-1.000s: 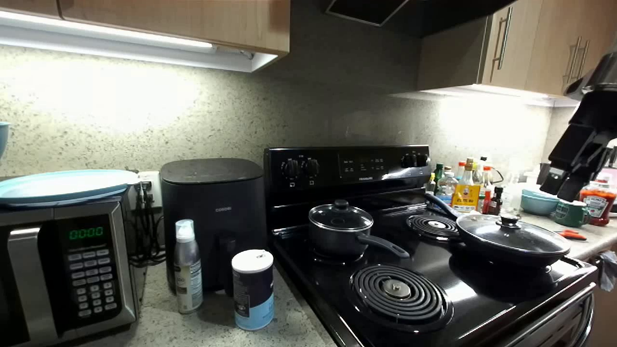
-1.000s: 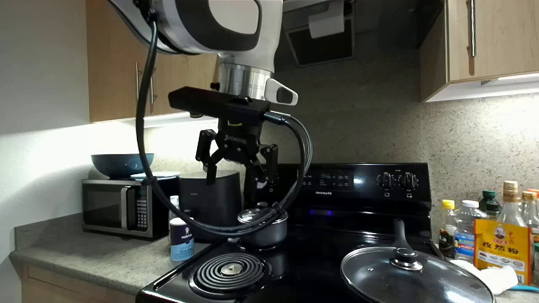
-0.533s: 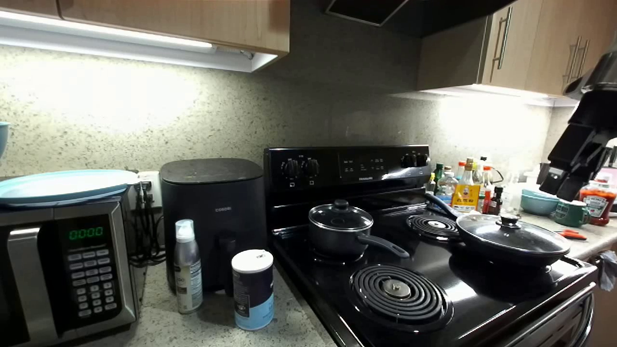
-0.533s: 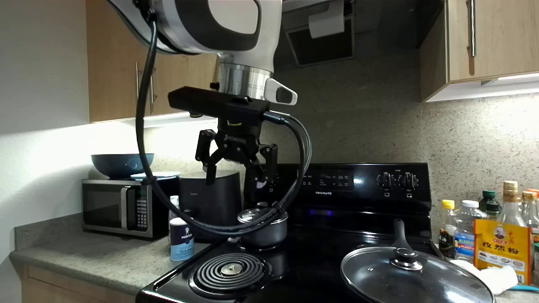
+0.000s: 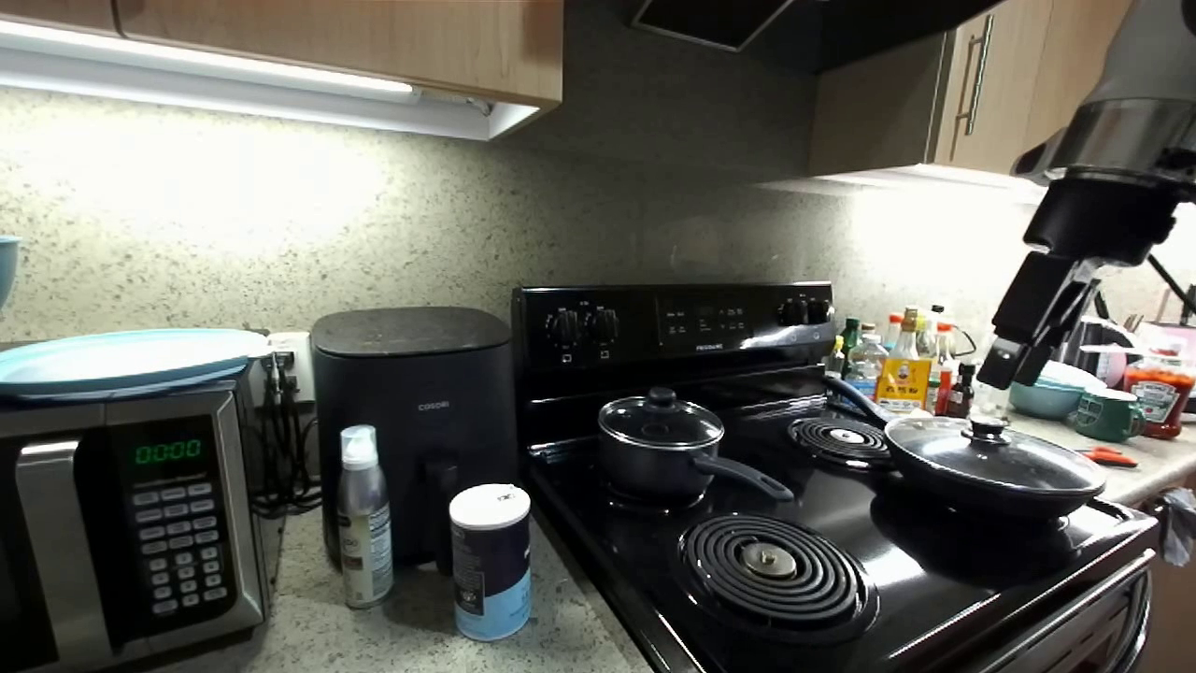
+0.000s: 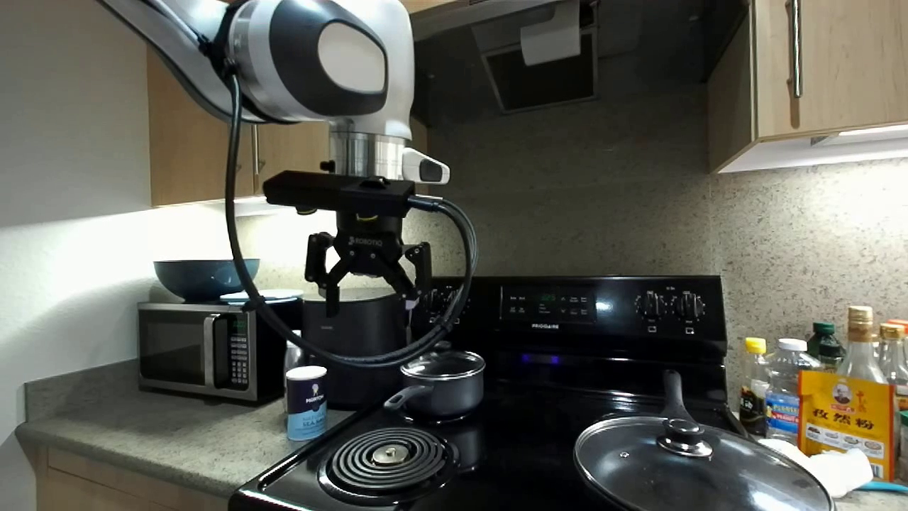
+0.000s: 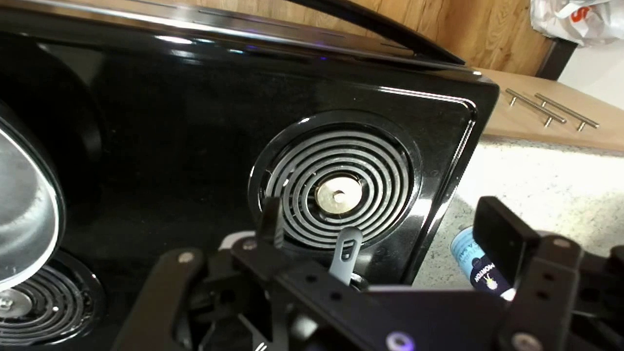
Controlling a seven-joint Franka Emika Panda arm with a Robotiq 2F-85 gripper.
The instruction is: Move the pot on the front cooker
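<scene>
The pot (image 5: 645, 467) is a small black saucepan with a domed lid and long handle. It stands upright on the rear coil nearest the counter, also in an exterior view (image 6: 454, 396). In the wrist view its handle end (image 7: 344, 261) shows between the fingers; its body is hidden behind the gripper. The front cooker (image 5: 769, 598) is a bare coil in front of the pot, also visible in an exterior view (image 6: 390, 458) and the wrist view (image 7: 339, 224). My gripper (image 6: 371, 309) is open, empty and high above the stove, apart from the pot; it also shows elsewhere (image 5: 1011, 366) (image 7: 387, 224).
A wide lidded pan (image 5: 990, 477) sits on the other front burner. A salt canister (image 5: 491, 570), spray bottle (image 5: 364, 533) and air fryer (image 5: 411, 421) stand on the counter beside the stove. Several bottles (image 5: 902, 374) stand past the far side. A cable (image 6: 383, 362) hangs from the arm.
The arm and open gripper have moved left in both exterior views, a little lower in one. The hanging cable no longer covers the pot's handle. The pot has not moved.
</scene>
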